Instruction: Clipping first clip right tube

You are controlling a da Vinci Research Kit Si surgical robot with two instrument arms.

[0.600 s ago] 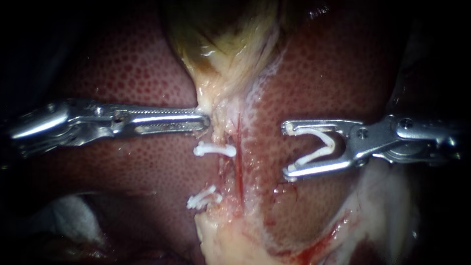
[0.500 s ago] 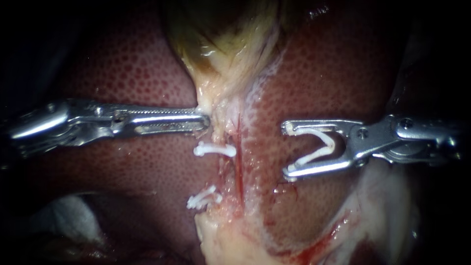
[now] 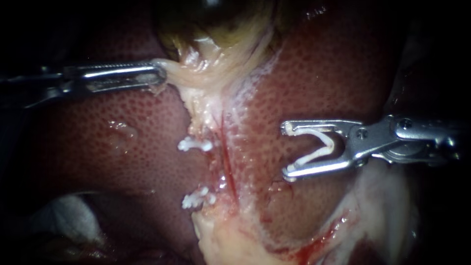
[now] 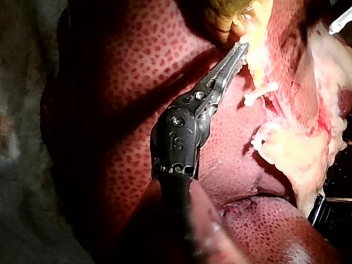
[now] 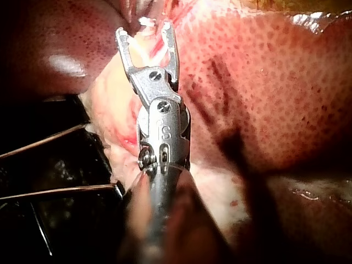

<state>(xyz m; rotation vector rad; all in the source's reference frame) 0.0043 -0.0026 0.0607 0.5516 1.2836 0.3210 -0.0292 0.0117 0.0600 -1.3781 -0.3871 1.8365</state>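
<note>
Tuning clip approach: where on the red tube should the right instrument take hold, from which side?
Likely the bare stretch of the red tube level between the two white clips, from its right: it runs top to bottom in endoscope view, and the right instrument's jaws, holding an open clip, face it.

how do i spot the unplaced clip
Over the mottled red liver, follow the right instrument to its tip. The white clip there is spread in an open V, gripping no tissue, unlike the upper clip and lower clip, both pinched shut on tissue.
</note>
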